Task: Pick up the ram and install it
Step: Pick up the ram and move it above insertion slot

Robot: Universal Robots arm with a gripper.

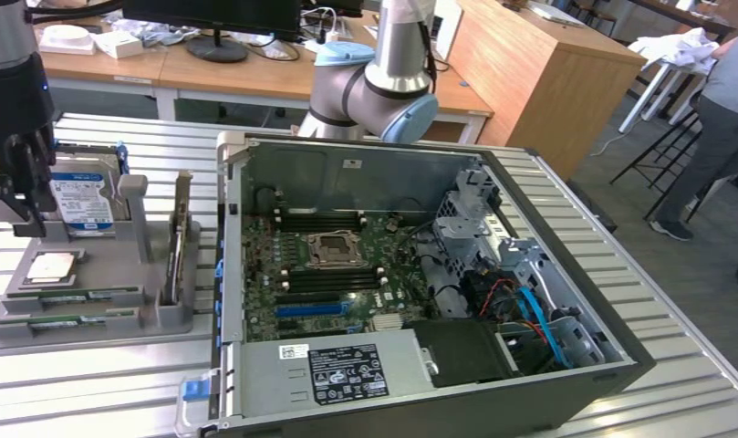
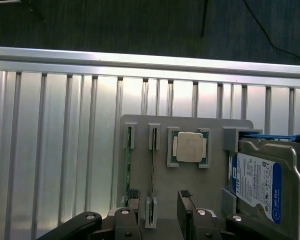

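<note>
Gripper hangs part open, empty, over grey holder. We see ram edge-on in a slot btwn its fingers, end nearest gripper obscured; HDD cut off by frame.

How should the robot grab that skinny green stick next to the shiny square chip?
Probably pinch the ram by its two flat faces, mid-length, coming straight down from above: it stands on edge in the grey holder with its thin top edge free.

Grey moulded tray on ribbed aluminium table holds two thin green RAM sticks standing on edge, square silver-topped CPU and blue-labelled hard drive. Black gripper stands open, straddling one stick.
</note>
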